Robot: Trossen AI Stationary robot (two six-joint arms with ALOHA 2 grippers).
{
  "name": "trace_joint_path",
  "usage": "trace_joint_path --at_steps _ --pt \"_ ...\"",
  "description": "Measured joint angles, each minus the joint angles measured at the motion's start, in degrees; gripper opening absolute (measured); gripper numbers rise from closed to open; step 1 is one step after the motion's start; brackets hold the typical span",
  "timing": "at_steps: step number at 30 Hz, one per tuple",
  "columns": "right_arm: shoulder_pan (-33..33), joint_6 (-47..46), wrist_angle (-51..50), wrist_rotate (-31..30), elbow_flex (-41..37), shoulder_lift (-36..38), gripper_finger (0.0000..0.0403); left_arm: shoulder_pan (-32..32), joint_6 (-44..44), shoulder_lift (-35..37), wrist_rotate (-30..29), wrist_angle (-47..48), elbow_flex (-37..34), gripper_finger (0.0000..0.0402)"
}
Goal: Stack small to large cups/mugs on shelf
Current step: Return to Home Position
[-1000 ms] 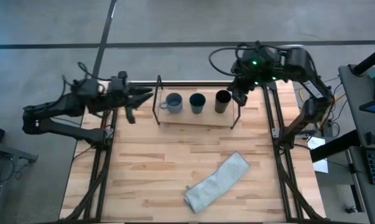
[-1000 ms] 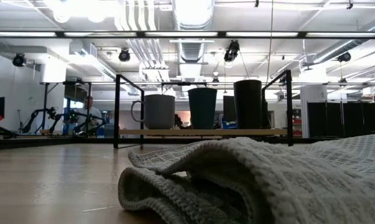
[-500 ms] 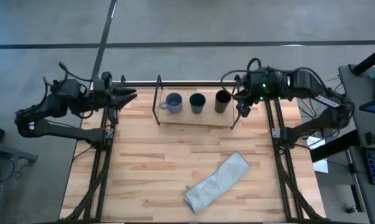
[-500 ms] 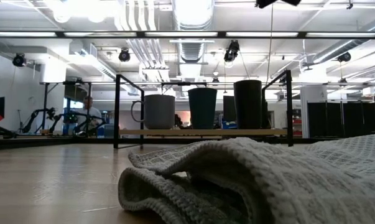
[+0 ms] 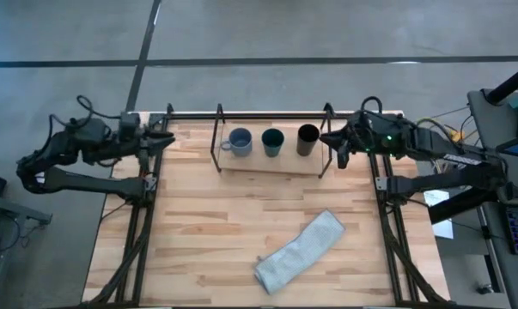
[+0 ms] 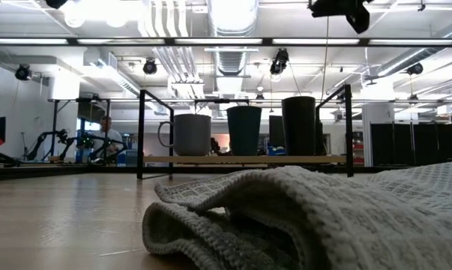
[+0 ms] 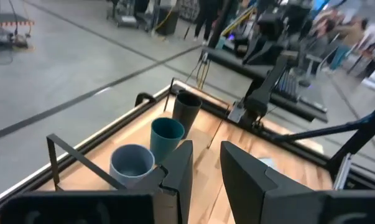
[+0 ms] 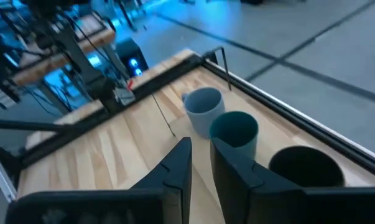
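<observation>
The shelf [image 5: 271, 165] stands at the table's far middle. On its board stand, in a row from left to right, the grey-blue mug [image 5: 240, 140], the dark teal cup [image 5: 272, 141] and the taller black cup [image 5: 307, 136]. In the low view the mug [image 6: 190, 133], the teal cup [image 6: 244, 129] and the black cup [image 6: 299, 124] stand upright. My left gripper [image 5: 166, 137] hangs left of the shelf, narrowly open and empty [image 7: 207, 146]. My right gripper [image 5: 334, 142] hangs right of the shelf, narrowly open and empty [image 8: 201, 142].
A grey-green waffle cloth [image 5: 300, 251] lies folded into a long strip on the near half of the table, right of the middle, and fills the foreground of the low view [image 6: 300, 217]. Bare tabletop [image 5: 207, 215] lies between the shelf and the cloth.
My left gripper has drawn back toward the table's left edge, away from the shelf. My right arm has swung toward the table's right edge and come down, its gripper moving a little away from the black cup. The cups have stayed in place.
</observation>
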State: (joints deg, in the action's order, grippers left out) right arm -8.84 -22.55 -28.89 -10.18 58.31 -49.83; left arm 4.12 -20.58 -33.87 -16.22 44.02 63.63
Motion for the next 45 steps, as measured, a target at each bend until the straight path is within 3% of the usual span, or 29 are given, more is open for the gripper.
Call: trace_joint_path --at_steps 7,17,22,27,45 --pt "0.0 0.0 14.0 0.0 -14.1 7.9 0.0054 0.0 0.2 6.6 -0.2 -2.1 -7.5 0.0068" --pt "0.0 -1.0 37.6 0.1 -28.7 13.0 0.0054 0.0 0.5 20.0 -0.1 -20.3 -26.2 0.0068" --pt "0.0 -1.0 38.1 0.2 -30.0 14.2 0.0054 0.0 0.4 26.5 0.2 -26.5 -34.6 0.0068" --pt "0.0 -1.0 37.8 0.3 -30.7 17.0 0.0054 0.0 0.0 32.4 0.2 -29.0 -38.6 0.0068" --pt "0.0 -0.2 35.0 1.4 -35.2 26.7 0.0054 0.0 1.9 32.3 1.3 -31.5 -40.1 0.0068"
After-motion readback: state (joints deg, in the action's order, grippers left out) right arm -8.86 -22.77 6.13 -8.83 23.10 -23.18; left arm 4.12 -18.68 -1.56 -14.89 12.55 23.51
